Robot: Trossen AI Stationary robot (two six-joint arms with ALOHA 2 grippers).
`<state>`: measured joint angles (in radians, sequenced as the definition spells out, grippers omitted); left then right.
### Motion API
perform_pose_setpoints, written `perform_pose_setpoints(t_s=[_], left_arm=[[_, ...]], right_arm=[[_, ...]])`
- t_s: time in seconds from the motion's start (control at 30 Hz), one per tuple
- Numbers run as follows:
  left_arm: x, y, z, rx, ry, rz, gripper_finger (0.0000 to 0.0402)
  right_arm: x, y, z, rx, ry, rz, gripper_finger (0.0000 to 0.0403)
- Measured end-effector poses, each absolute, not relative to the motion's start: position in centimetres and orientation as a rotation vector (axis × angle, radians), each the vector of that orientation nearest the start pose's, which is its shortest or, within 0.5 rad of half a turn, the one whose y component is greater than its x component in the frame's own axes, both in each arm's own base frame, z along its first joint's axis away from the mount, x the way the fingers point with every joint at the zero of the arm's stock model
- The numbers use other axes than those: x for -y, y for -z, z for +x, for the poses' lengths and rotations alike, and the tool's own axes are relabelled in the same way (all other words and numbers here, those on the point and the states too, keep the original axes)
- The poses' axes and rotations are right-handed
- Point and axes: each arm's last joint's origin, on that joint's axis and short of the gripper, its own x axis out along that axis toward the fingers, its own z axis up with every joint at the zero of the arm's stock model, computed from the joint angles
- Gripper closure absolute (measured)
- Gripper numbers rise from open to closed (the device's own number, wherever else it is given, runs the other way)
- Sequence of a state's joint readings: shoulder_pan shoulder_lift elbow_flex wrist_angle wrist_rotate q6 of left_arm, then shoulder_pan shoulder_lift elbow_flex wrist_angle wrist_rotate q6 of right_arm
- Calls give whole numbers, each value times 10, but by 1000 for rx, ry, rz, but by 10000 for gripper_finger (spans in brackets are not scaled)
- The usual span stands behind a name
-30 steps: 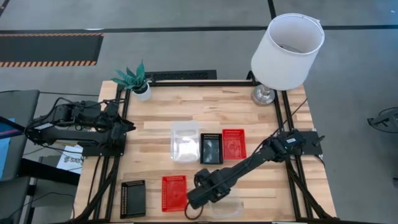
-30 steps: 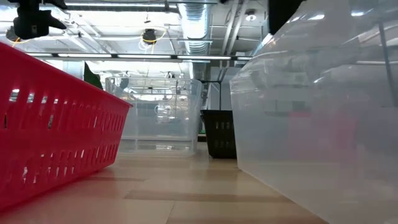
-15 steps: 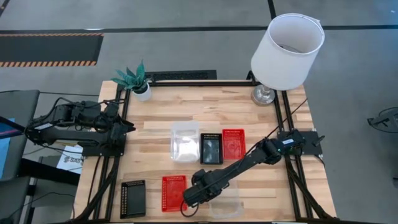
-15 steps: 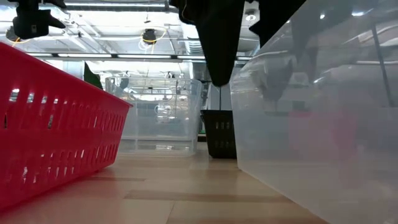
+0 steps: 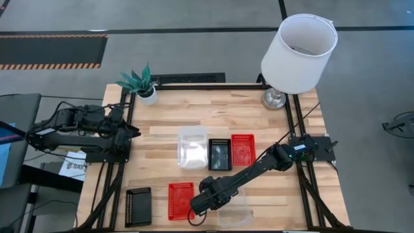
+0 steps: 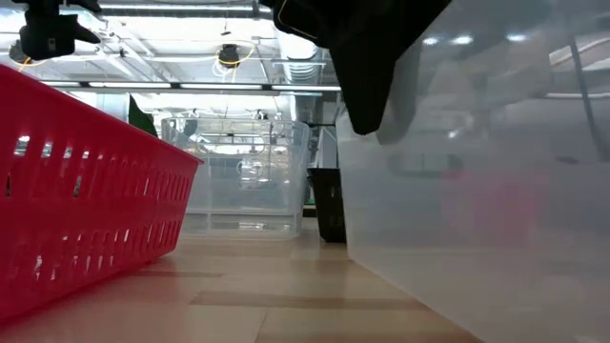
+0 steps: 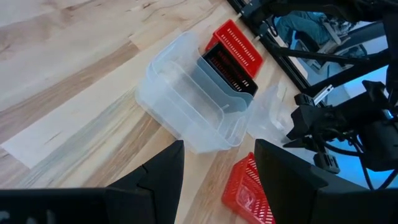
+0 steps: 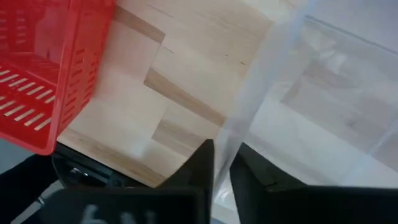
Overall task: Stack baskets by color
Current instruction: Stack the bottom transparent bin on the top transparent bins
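Observation:
Near the table's front edge, a clear basket [image 5: 235, 211] stands beside a red basket [image 5: 180, 200] and a black basket [image 5: 138, 206]. My right gripper [image 5: 207, 203] is at the clear basket's left wall, shut on it. Mid-table, a clear basket [image 5: 192, 147], a black basket [image 5: 220, 154] and a red basket [image 5: 244, 149] stand in a row on their bottoms. My left gripper [image 7: 217, 180] waits open above the table's left edge, with nothing between its fingers. My right gripper pinches the clear basket's left wall [image 8: 247, 118] at its rim, one finger [image 6: 367, 71] outside and one inside the basket. The fingers come from above, pointing down. The basket stays upright, its bottom [image 6: 448, 305] on the table as far as the low view shows.
A white lampshade [image 5: 299, 53] on its base stands at the far right corner, a small potted plant [image 5: 141, 83] at the far left. The red basket's side [image 8: 43, 68] lies close to the left of the held wall. Bare wood lies between the two rows.
My right gripper has come down toward the table's near edge beside the clear basket and shut on its left wall. The clear basket has shifted slightly toward the table's left.

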<state>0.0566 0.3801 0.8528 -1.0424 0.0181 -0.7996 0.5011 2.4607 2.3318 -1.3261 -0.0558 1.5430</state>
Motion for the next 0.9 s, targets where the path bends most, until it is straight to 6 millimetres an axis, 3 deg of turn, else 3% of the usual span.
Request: perform_pose_setpoints(t_s=[0.13,0.43,0.63,0.9], left_arm=[[-2,-314,47,-524,-263,-797,219],[-2,-314,47,-524,-263,-796,219],[-2,-314,47,-524,-264,-796,219],[-2,-314,47,-521,-266,-799,219]], right_arm=[[-234,-202,427,-1406,696,912,389],[-231,-214,427,-1391,706,958,399],[-230,-252,412,-1359,706,1060,401],[-208,-330,380,-1212,691,1194,402]])
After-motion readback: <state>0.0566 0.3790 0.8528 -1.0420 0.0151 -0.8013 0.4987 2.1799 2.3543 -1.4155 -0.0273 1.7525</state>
